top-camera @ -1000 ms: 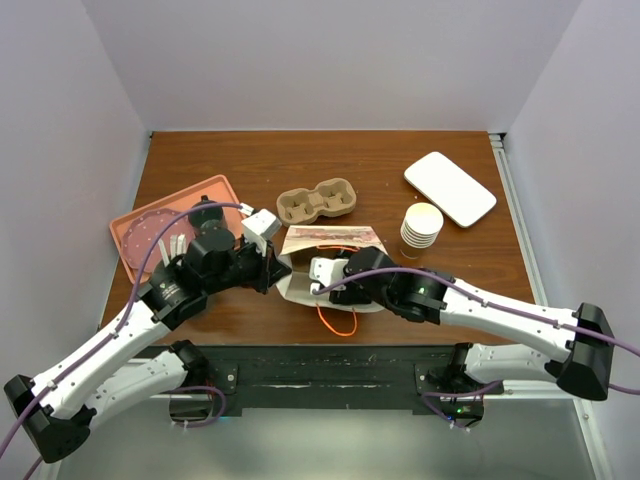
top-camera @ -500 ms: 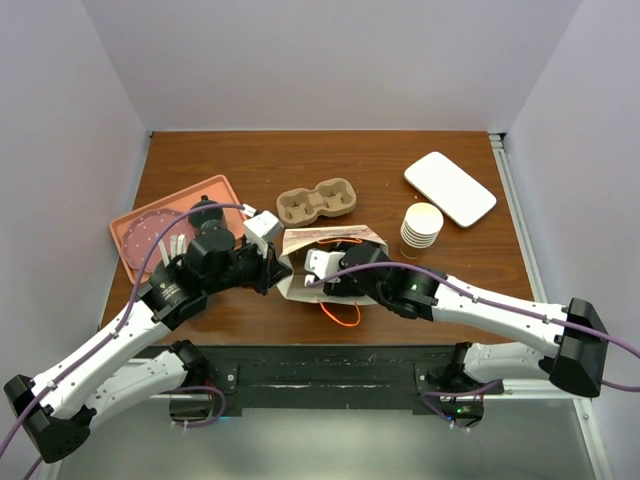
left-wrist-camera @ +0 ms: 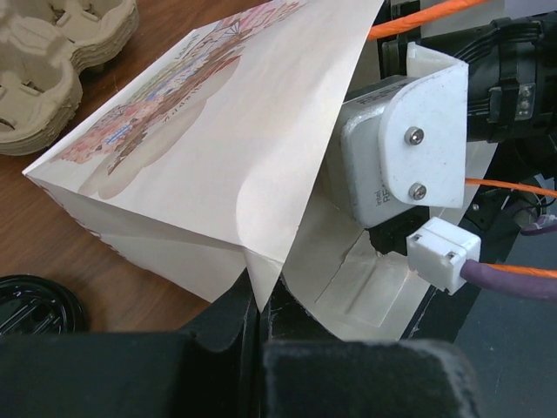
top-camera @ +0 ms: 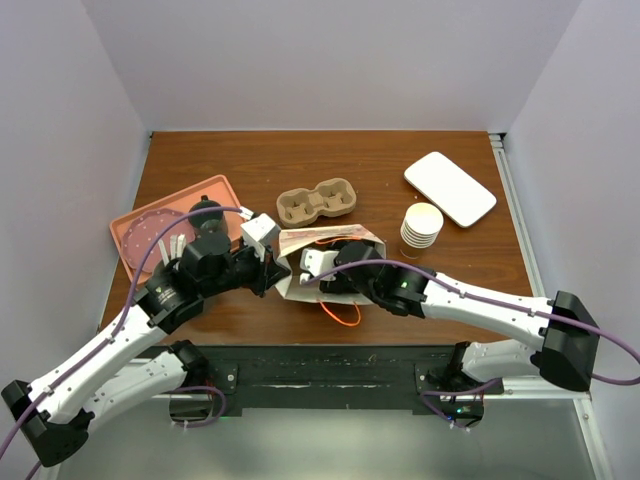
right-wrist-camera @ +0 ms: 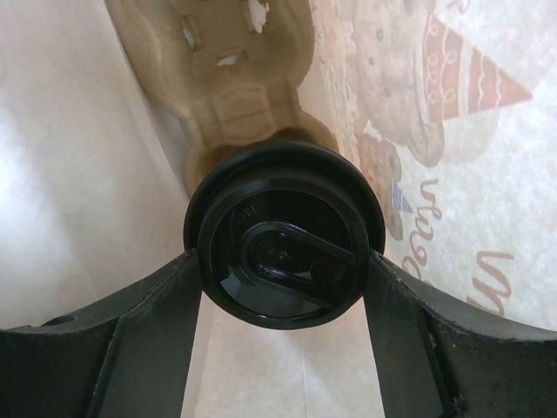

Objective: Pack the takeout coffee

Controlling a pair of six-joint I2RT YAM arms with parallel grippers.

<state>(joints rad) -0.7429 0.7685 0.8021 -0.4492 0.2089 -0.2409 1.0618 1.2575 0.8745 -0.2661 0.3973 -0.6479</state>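
The takeout coffee [right-wrist-camera: 283, 218] shows in the right wrist view as a round black sip lid seen end-on. My right gripper [right-wrist-camera: 283, 261] is shut on it, one finger at each side, inside the white printed paper bag [top-camera: 335, 240]. A tan pulp cup carrier [right-wrist-camera: 231, 78] lies just beyond the cup inside the bag. In the top view the bag hides the cup and the right fingers. My left gripper [left-wrist-camera: 261, 300] is shut on the edge of the bag's mouth [left-wrist-camera: 218, 148] and holds it open.
An orange tray [top-camera: 135, 235] sits at the left with a black lid [top-camera: 207, 213] beside it. Pulp cup carriers [top-camera: 317, 200] lie behind the bag. A stack of lidless cups [top-camera: 422, 228] and a white container [top-camera: 449, 187] are at the right. Orange bag handles [top-camera: 340, 315] trail toward the near edge.
My right arm has pushed left and farther into the bag with the coffee. The bag's upper side has lifted. My left gripper keeps its hold on the bag's edge.
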